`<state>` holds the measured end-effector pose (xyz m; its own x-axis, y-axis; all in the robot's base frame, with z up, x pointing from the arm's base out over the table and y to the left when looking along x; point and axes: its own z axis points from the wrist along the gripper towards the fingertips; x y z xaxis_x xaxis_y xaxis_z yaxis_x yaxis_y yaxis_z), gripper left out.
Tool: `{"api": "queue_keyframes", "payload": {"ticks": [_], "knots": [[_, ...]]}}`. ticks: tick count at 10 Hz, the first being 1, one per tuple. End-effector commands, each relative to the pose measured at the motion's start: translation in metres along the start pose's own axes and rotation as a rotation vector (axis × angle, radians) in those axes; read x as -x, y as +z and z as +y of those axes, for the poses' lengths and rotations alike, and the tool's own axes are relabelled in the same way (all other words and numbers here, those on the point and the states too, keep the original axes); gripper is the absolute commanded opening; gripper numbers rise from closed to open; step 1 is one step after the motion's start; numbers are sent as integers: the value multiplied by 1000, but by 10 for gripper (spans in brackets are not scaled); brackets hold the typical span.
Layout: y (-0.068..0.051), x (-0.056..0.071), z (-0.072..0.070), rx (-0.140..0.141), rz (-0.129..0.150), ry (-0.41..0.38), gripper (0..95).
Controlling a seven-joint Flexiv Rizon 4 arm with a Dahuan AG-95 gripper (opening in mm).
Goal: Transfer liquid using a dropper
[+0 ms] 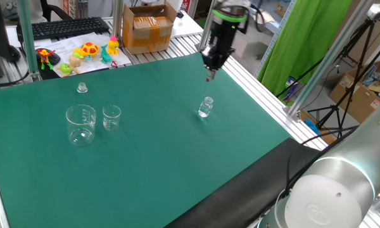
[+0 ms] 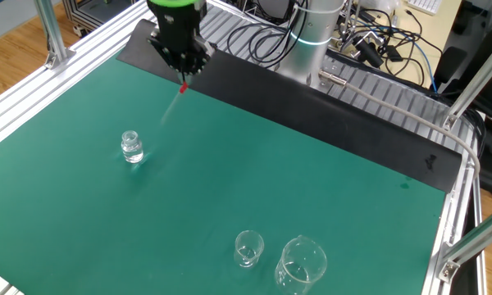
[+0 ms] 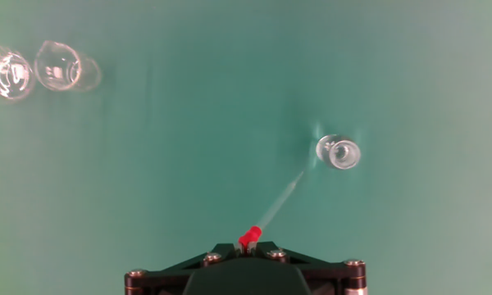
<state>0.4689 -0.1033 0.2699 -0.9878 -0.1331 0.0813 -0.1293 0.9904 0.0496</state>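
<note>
Green mat on table (image 1: pixel 177 158). Large beaker (image 1: pixel 81 124) and small beaker (image 1: pixel 111 118) upright, just beside each other; a small clear cap (image 1: pixel 82 88) near them, apart. Off the mat: cardboard box (image 1: pixel 149 28), black keyboard (image 1: pixel 66 28), colourful toys (image 1: pixel 88 52) on papers. Tangled cables (image 2: pixel 377 41) beyond the table's far edge.

dropper (image 3: pixel 271 211) bulb mostly hidden in fingers (image 3: pixel 248 249); beakers (image 3: pixel 33 70) blurred
</note>
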Motion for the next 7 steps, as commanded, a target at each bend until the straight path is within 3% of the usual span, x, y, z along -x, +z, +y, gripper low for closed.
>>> {"api": "queue_keyframes", "payload": {"ticks": [1, 7], "knots": [[1, 2, -10, 9, 8, -17, 0], [4, -1, -27, 8, 5, -34, 0]]}}
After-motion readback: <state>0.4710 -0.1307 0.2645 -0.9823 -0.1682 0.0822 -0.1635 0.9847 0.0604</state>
